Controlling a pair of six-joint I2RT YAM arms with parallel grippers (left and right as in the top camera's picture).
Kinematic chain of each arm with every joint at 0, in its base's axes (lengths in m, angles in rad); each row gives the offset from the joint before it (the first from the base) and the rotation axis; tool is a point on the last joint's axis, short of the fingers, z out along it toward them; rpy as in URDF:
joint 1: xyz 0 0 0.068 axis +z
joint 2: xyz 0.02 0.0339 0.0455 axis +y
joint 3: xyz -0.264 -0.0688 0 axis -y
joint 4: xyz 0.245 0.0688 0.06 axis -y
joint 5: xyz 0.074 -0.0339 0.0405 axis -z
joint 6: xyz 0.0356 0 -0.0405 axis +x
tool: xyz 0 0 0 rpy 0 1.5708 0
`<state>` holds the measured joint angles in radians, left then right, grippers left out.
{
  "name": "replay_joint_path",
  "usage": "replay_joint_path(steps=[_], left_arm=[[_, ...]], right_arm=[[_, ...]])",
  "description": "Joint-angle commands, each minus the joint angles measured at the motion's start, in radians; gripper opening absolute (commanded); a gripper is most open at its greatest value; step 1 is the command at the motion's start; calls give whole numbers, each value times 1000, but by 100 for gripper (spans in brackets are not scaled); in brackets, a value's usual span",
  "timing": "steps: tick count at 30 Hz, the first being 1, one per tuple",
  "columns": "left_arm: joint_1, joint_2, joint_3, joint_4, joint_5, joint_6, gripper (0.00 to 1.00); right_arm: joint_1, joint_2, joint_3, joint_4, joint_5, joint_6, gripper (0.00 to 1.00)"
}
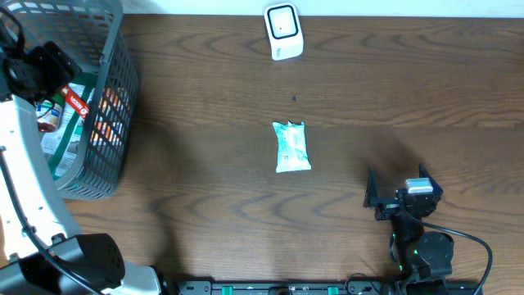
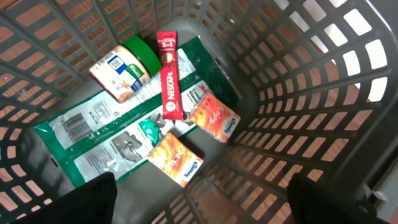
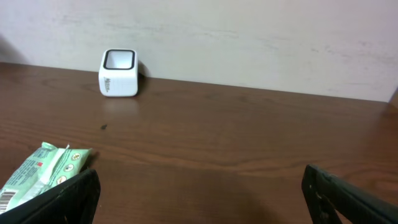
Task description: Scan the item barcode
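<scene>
Looking down from overhead, a dark wooden table point(image 1: 205, 188) carries a pale green packet point(image 1: 292, 147) lying flat near its middle, well apart from everything else. A white scanner point(image 1: 283, 31) stands at the far edge, roughly in line with the packet. A grey plastic basket point(image 1: 110, 131) sits at the far left corner, with the left arm reaching over its rim and the left gripper point(image 1: 49, 78) above the goods inside; its fingers cannot be made out from here. The right gripper point(image 1: 399, 190) hangs over the table near the near edge, towards the right, with its fingers spread and nothing between them

In the left wrist view, the left gripper point(image 2: 199, 205) points down into the basket point(image 2: 311, 74), its two dark fingers point(image 2: 87, 199) wide apart at the bottom corners of the frame and gripping nothing. On the basket floor lie long green packets point(image 2: 106, 124), a red Nescafe stick point(image 2: 170, 74) across them, two orange sachets point(image 2: 175, 158) beside it, and a beige-labelled container with a green top point(image 2: 121, 71) towards the far wall

In the right wrist view, the right gripper point(image 3: 205, 199) looks across the table point(image 3: 249, 143) towards the pale wall, fingers point(image 3: 68, 199) wide apart and empty. The packet point(image 3: 43, 171) lies just beyond the left finger, a strip of barcode showing at its near end. The scanner point(image 3: 118, 73) stands at the far edge, its dark window facing up
</scene>
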<state>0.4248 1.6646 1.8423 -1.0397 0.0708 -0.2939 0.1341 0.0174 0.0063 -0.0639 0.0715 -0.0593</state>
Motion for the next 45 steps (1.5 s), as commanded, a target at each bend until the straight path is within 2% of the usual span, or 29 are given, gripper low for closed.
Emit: replay_joint_path(steps=[1, 20, 25, 28, 29, 31, 33, 34, 37, 39, 41, 42, 45], left_arm=[[3, 10, -2, 1, -12, 5, 88], [3, 10, -2, 5, -12, 4, 88], [3, 10, -2, 172, 0, -66, 88], [3, 10, -2, 188, 0, -103, 89], [3, 10, -2, 186, -1, -104, 98], [3, 11, -5, 172, -3, -103, 98], [3, 21, -21, 166, -17, -105, 83], [3, 27, -30, 164, -17, -112, 80], [3, 80, -77, 163, -85, -199, 64], [3, 122, -91, 163, -116, -209, 64], [3, 168, -91, 163, -129, -209, 72], [3, 192, -91, 164, -129, -209, 72], [3, 266, -91, 183, -128, -209, 64]], right_arm=[[4, -4, -1, -4, 5, -2, 99], [4, -4, -1, -4, 5, -2, 99], [4, -4, -1, -4, 5, -2, 99], [4, -4, -1, -4, 5, -2, 99], [4, -4, -1, -4, 5, -2, 99], [4, -4, -1, -4, 5, -2, 99], [4, -4, -1, -4, 5, -2, 99], [4, -4, -1, -4, 5, -2, 99], [4, -4, -1, -4, 5, -2, 99], [4, -4, -1, -4, 5, -2, 99], [4, -4, -1, -4, 5, -2, 99], [4, -4, -1, -4, 6, -2, 99], [4, -4, -1, -4, 5, -2, 99]])
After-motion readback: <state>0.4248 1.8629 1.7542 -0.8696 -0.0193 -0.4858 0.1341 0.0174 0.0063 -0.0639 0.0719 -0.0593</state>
